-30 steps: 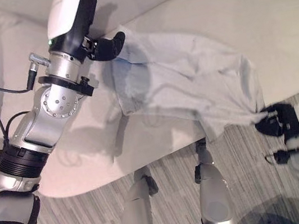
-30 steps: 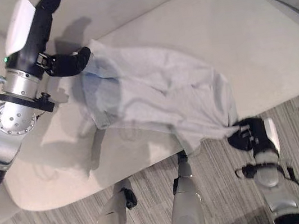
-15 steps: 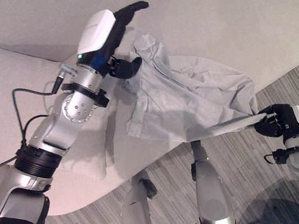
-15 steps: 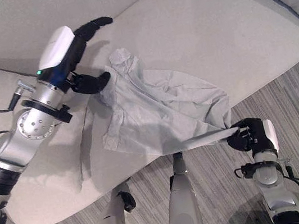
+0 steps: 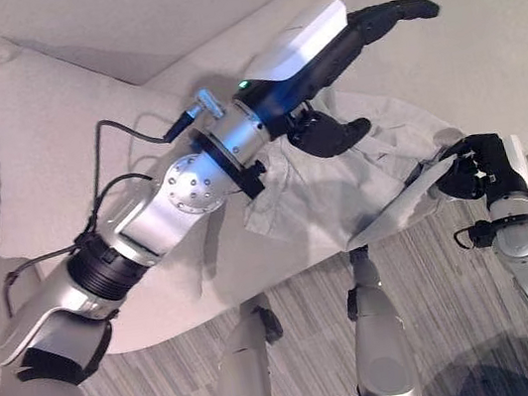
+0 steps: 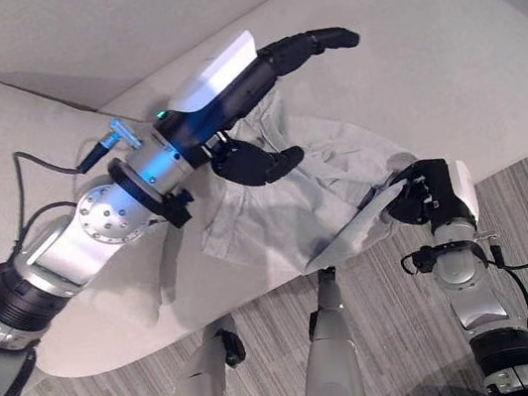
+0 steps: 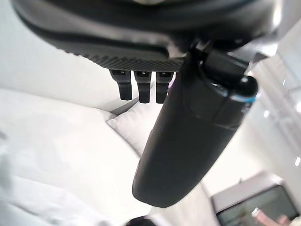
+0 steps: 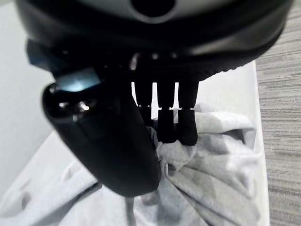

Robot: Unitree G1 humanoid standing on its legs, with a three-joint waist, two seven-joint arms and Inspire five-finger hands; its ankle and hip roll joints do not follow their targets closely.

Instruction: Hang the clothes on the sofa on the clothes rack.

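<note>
Your left hand (image 5: 340,40) is stretched out above the sofa (image 5: 479,33), fingers straight and spread from the thumb, holding nothing. Just under it lies the pale grey shirt (image 6: 285,205), rumpled on the seat. Over at its front corner your right hand (image 6: 431,192) has the cloth pinched tight in curled fingers.

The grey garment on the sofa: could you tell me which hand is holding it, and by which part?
The right hand pinches the grey garment by a bunched edge at its near corner. The left hand hovers open above it, holding nothing.
</note>
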